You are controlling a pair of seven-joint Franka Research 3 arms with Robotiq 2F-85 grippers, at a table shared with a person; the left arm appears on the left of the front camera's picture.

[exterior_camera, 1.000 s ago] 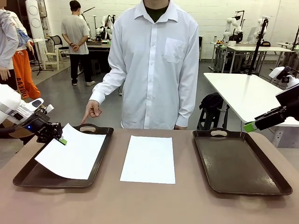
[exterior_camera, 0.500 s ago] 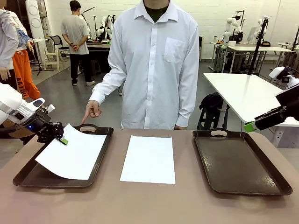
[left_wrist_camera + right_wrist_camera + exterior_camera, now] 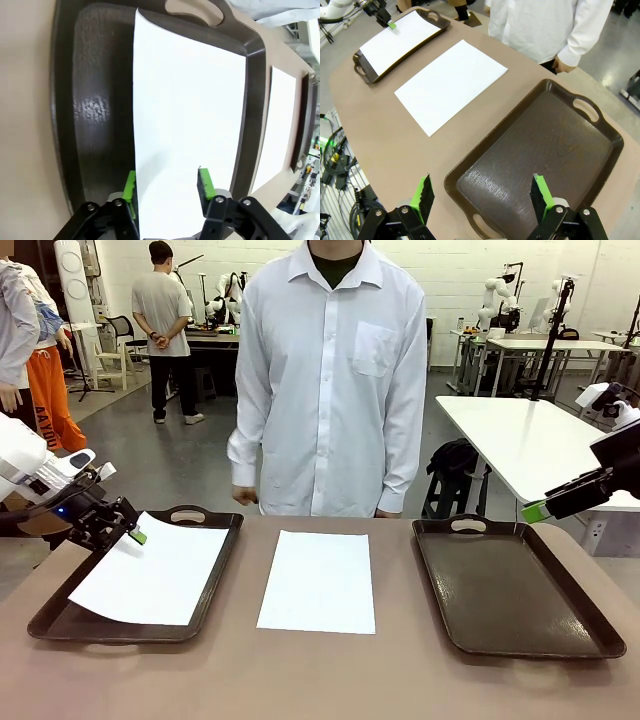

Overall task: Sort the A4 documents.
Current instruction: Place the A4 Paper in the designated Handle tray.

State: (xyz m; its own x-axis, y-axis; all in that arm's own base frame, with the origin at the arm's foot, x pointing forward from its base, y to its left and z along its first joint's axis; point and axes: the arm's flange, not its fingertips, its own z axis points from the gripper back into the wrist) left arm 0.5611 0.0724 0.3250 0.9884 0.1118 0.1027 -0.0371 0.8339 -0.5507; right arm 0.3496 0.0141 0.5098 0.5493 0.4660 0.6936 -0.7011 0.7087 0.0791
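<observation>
One A4 document (image 3: 150, 570) is in the left dark brown tray (image 3: 130, 635), its left side still curled up. My left gripper (image 3: 133, 535) hovers at its far left corner. In the left wrist view the gripper (image 3: 167, 185) is open, its green pads (image 3: 205, 182) spread either side of the sheet's (image 3: 185, 115) edge without pinching it. A second A4 document (image 3: 318, 580) lies on the table between the trays. My right gripper (image 3: 482, 192) hangs open and holds nothing, above the near end of the right tray (image 3: 540, 155), which has nothing in it.
A person in a white shirt stands at the far edge of the table, with one hand (image 3: 243, 495) hanging by the side. The brown tabletop (image 3: 320, 670) runs bare along its front edge. A white table (image 3: 520, 440) stands behind on the right.
My left gripper has opened and let go of the sheet, which is still dropping into the left tray. The person's pointing hand has drawn back from that tray. The right arm is still.
</observation>
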